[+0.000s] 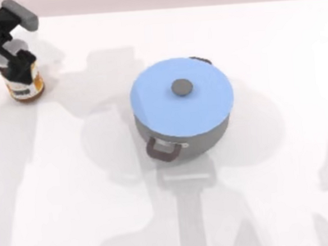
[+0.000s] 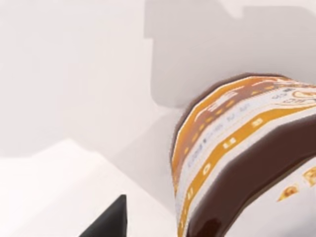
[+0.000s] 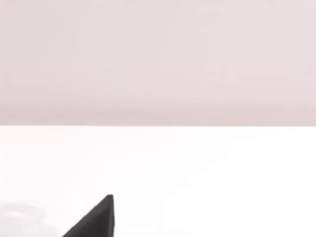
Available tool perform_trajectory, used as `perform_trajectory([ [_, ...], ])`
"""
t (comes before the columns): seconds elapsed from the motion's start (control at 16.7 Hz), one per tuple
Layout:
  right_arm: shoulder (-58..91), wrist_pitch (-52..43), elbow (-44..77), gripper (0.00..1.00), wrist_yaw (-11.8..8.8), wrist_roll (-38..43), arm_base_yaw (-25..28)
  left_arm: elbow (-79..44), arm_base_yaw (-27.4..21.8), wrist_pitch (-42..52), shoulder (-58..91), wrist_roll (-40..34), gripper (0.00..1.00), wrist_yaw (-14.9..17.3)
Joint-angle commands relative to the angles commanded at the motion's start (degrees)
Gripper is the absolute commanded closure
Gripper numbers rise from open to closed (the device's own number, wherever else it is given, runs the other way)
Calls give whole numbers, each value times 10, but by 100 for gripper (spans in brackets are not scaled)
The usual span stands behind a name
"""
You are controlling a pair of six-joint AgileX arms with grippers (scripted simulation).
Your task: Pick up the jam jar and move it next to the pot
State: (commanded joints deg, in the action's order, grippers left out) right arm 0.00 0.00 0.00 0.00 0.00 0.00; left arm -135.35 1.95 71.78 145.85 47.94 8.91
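Observation:
The jam jar (image 1: 27,84) stands upright at the table's far left, brown inside with an orange-and-white label. My left gripper (image 1: 13,55) hangs over its lid, dark fingers straddling the top. In the left wrist view the jam jar (image 2: 237,163) takes up the lower right, and one dark fingertip (image 2: 111,222) stands apart from its side, so the gripper is open around it. The pot (image 1: 182,99), dark grey with a light blue lid and a brown handle, sits in the middle of the table, well to the right of the jar. My right gripper (image 3: 158,231) is parked outside the top view and open.
The white table (image 1: 73,191) stretches between the jar and the pot, crossed only by arm shadows. A pale back wall (image 3: 158,59) rises beyond the table's far edge in the right wrist view.

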Motion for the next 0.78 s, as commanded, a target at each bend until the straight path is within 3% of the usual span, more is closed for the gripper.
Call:
perform_trajectory([
  [0.6, 0, 0, 0, 0, 0, 0, 0, 0, 0, 0, 0, 0, 98, 0],
  [0.78, 0, 0, 0, 0, 0, 0, 0, 0, 0, 0, 0, 0, 100, 0],
])
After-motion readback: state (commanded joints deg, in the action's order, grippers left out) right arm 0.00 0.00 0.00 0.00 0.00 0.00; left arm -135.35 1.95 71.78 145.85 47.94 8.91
